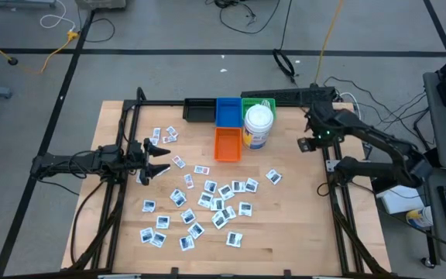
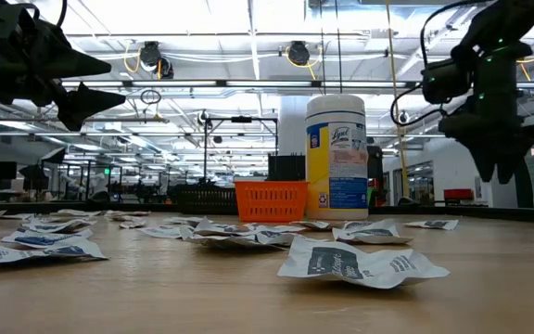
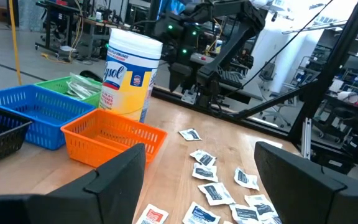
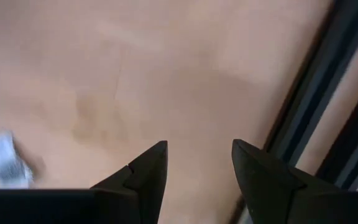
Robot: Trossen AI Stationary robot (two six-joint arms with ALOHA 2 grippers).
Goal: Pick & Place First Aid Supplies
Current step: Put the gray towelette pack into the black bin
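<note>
The wooden surface [image 1: 285,225] fills the middle of the high view, and most of it is given over to the scatter. At its far edge a row of baskets waits side by side: a black one [image 1: 198,111], a blue one [image 1: 227,111] and a green one [image 1: 258,103], with an orange basket [image 1: 228,143] set just in front of the blue, nearest the scatter, so likely the handiest drop point. Beside the orange basket stands a white and yellow wipes canister [image 1: 258,126], upright, clear of the sorting area.

The left arm reaches in from the left side, its left tool [image 1: 159,159] hovering above the surface with fingers spread wide and nothing between them, aimed across at the baskets and the packets, holding still. The right arm is folded near the right rail, its right tool [image 1: 307,144] pointing down over bare wood, fingers apart and empty; it is on the move, low over the surface.

The first aid supplies [image 1: 211,200], dozens of small white packets with dark or red print, lie flat and loose across the middle and near part of the surface, none held. Narrow pale strips [image 3: 82,87] already sit in the green basket, so sorting appears under way.
</note>
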